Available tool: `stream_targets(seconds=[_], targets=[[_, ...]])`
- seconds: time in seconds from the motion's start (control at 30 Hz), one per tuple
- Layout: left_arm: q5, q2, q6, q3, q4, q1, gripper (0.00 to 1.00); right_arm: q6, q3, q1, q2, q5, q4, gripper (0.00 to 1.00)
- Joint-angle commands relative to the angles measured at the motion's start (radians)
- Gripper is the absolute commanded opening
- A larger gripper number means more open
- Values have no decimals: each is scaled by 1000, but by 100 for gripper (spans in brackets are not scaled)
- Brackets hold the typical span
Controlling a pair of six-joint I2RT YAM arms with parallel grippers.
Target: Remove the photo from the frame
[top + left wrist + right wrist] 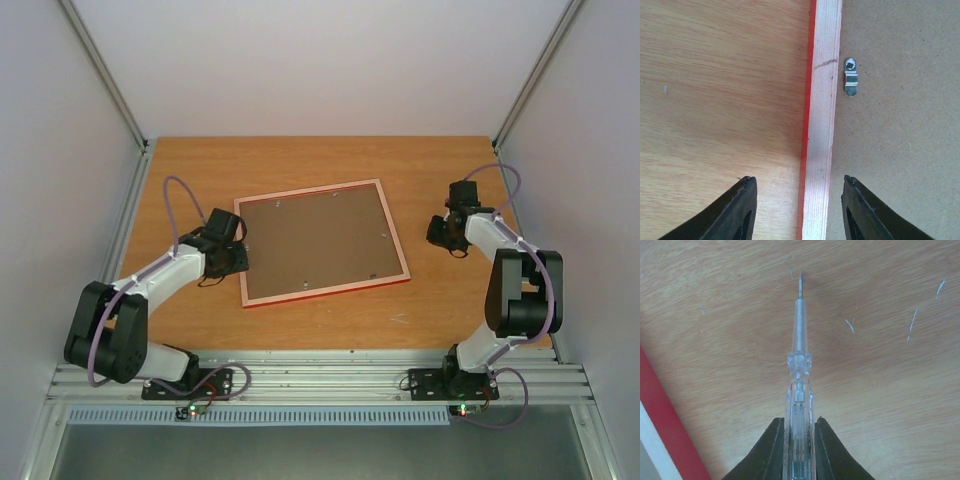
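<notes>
The red frame lies face down in the middle of the table, its brown backing board up. The photo is hidden under the board. My left gripper is open at the frame's left edge. In the left wrist view it straddles the pale wood rail, one finger over the table and one over the board, touching nothing. My right gripper is right of the frame. In the right wrist view it is shut on a clear screwdriver whose tip points at the bare table.
A small metal retaining clip sits on the board beside the left rail; more small clips dot the board in the top view. The frame's red edge shows at the lower left of the right wrist view. White walls enclose the table.
</notes>
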Motion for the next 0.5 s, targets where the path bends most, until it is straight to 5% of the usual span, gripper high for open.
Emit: stream_targets(seconds=[0.0,0.47], targets=[[-22,-33,-12,-14,25,5,48,-7,5,-14,86,139,-35,4],[-21,-50,-14,-18,24,4,48,1,-10,-14,60,138,-39,33]])
